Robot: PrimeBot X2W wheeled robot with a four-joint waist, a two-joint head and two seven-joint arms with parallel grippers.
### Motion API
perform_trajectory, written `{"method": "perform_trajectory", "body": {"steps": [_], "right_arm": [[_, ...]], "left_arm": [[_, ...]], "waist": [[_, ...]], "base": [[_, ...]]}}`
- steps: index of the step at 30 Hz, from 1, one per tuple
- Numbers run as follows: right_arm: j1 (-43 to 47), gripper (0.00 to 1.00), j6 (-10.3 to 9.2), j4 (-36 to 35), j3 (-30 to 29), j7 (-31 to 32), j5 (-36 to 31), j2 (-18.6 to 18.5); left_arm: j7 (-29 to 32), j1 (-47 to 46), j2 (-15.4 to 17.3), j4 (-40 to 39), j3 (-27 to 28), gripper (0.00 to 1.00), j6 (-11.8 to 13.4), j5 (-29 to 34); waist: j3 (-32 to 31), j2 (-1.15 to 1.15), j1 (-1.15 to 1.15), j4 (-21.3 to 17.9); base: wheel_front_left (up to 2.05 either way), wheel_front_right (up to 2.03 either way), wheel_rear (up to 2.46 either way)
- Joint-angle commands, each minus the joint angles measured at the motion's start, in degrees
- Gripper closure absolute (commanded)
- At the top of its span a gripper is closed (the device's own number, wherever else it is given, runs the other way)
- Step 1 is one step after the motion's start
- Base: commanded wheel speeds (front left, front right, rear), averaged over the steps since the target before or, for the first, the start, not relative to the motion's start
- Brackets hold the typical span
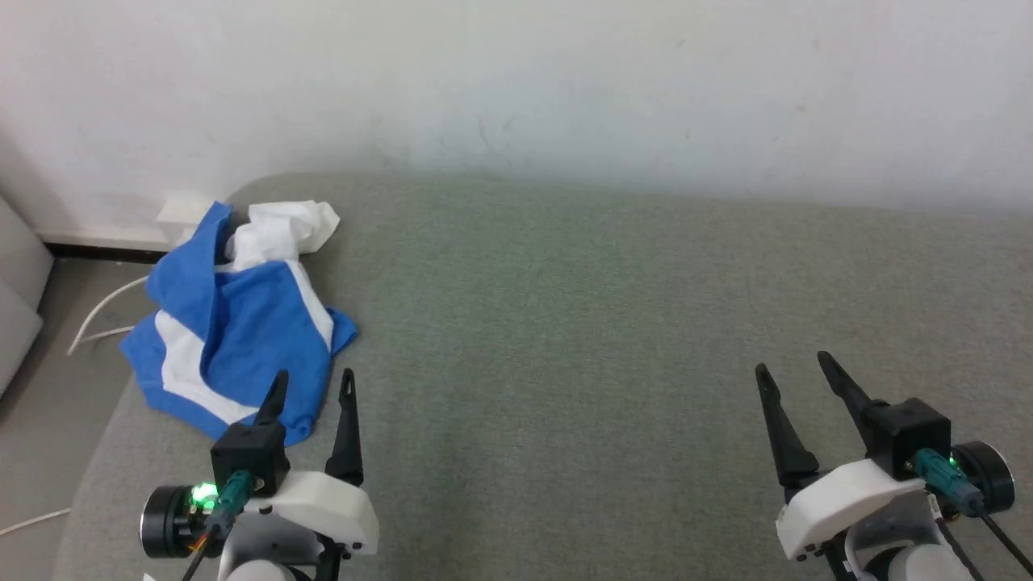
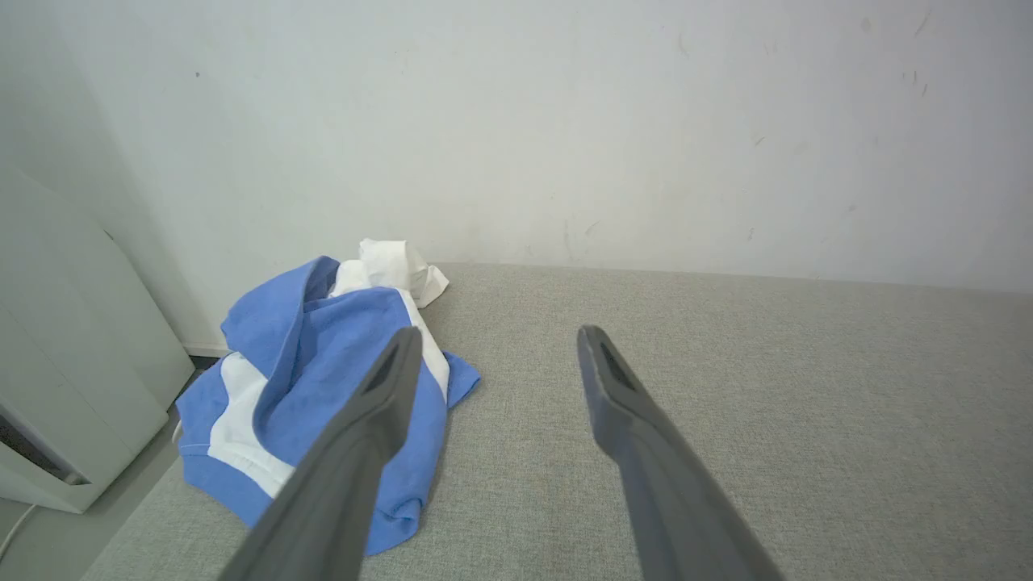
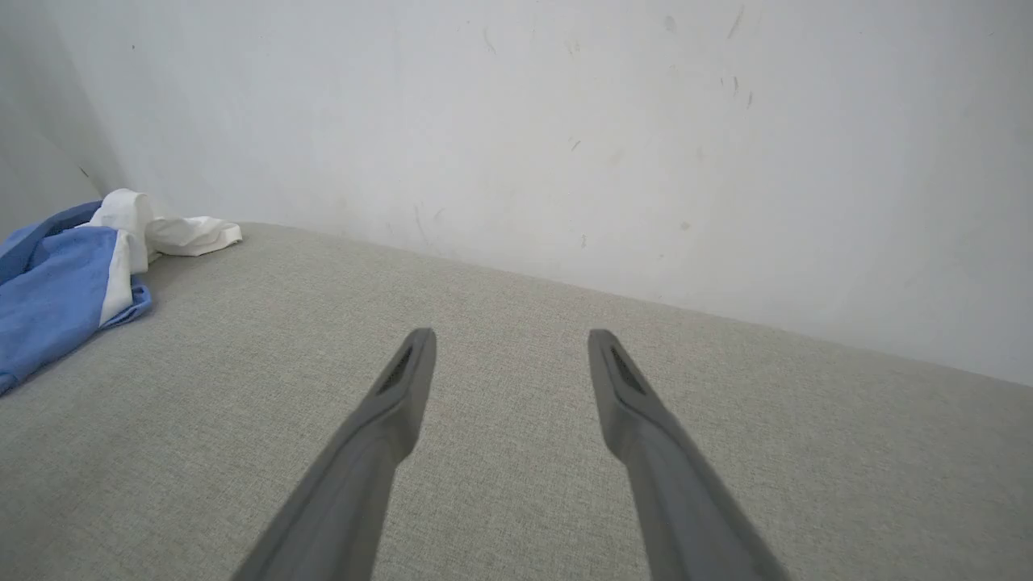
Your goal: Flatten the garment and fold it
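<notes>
Garment (image 1: 234, 323) question: where's it sitting right now, and is either claw on it? (benchrat)

It's a crumpled blue-and-white heap at the far left end of the grey fabric surface (image 1: 565, 323), up by the rounded corner near the wall (image 1: 516, 81). A white bit pokes out at the back toward the wall, with blue folds over the rest and white stripes showing through. Its left side reaches the edge of the surface, next to the floor (image 1: 48, 420). Not flat, not folded. (loosewire)

And the grippers? (benchrat)

Left gripper (image 1: 314, 374) is spread wide with nothing in it. In the head view one finger overlaps the heap's near edge and the other is over bare fabric just beside it. Can't tell whether it actually touches the cloth. The left wrist view is the same deal: one finger across the blue, one over the grey.

Right gripper (image 1: 792, 362) is also spread wide and empty. It hangs over bare surface on the right side, well apart from the garment. In its own wrist view the heap is way off at the left edge.

There's also a white cable (image 1: 97, 311) lying on the floor left of the surface. (loosewire)
</notes>
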Motion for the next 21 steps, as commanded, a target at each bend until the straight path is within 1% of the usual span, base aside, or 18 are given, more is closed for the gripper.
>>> {"method": "perform_trajectory", "body": {"steps": [1, 21], "right_arm": [[-1.03, 0.00, -0.04, 0.19, 0.17, -0.47, 0.27, 0.06], [-2.07, 0.00, -0.06, 1.39, 0.91, -1.84, 1.63, 0.10]], "left_arm": [[-0.54, -0.77, 0.37, 0.42, -0.13, 0.00, 0.45, -0.50], [-2.94, -1.37, 0.64, 2.19, -0.15, 0.00, 2.49, -2.21]], "waist": [[0.05, 0.00, 0.00, 0.91], [0.36, 0.00, 0.00, 7.35]], "base": [[0.00, 0.00, 0.00], [0.00, 0.00, 0.00]]}}
